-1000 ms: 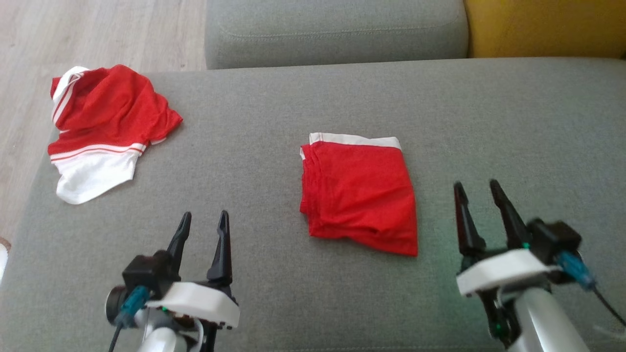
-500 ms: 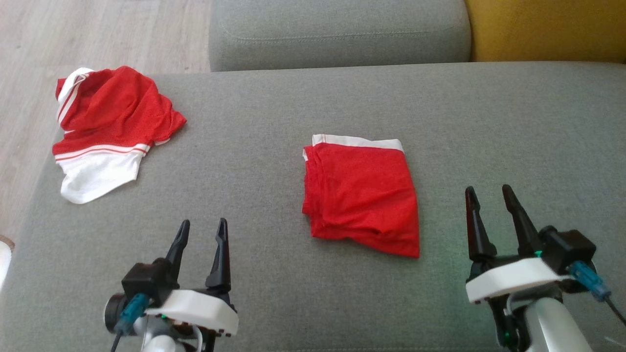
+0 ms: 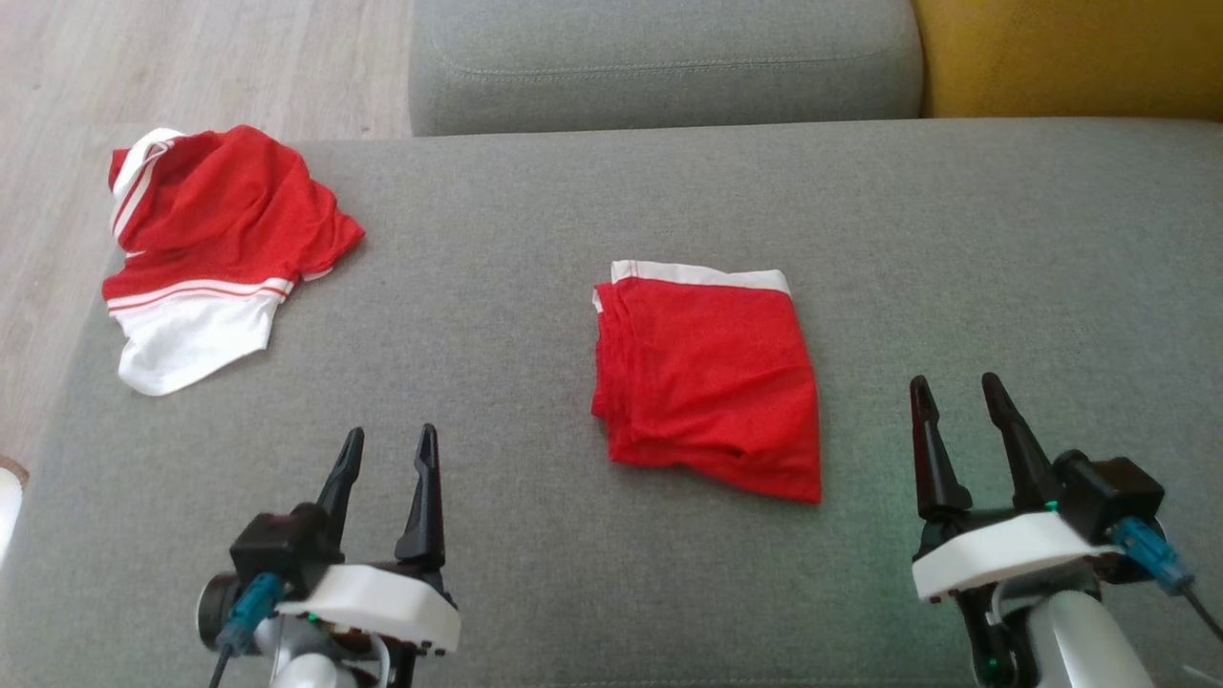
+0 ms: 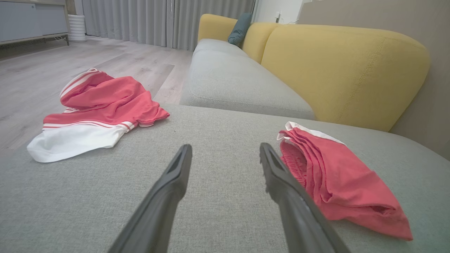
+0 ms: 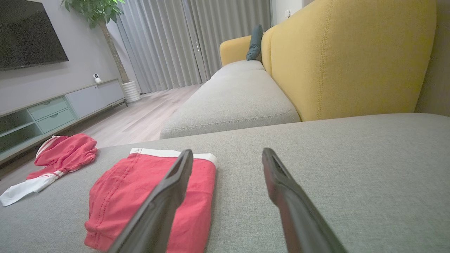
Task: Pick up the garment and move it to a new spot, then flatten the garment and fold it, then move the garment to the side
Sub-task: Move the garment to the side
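Note:
A red garment (image 3: 707, 382) with a white waistband lies folded in a neat rectangle in the middle of the grey sofa seat (image 3: 497, 287); it also shows in the left wrist view (image 4: 337, 179) and right wrist view (image 5: 140, 189). A second red and white garment (image 3: 210, 248) lies crumpled at the seat's far left corner (image 4: 98, 109). My left gripper (image 3: 392, 432) hovers open near the front edge, left of the folded garment, with nothing between its fingers (image 4: 225, 147). My right gripper (image 3: 955, 382) hovers open and empty to the right of that garment (image 5: 227, 151).
Behind the seat lies another grey cushion (image 3: 659, 57), with a yellow backrest (image 3: 1070, 53) at the right. Wooden floor (image 3: 191, 57) runs past the seat's left edge. A TV cabinet (image 5: 52, 112) and a potted plant (image 5: 105, 31) stand far off.
Both grippers have drawn back a little toward the front edge, the right one also shifting right. Both stay open. The garments have not moved.

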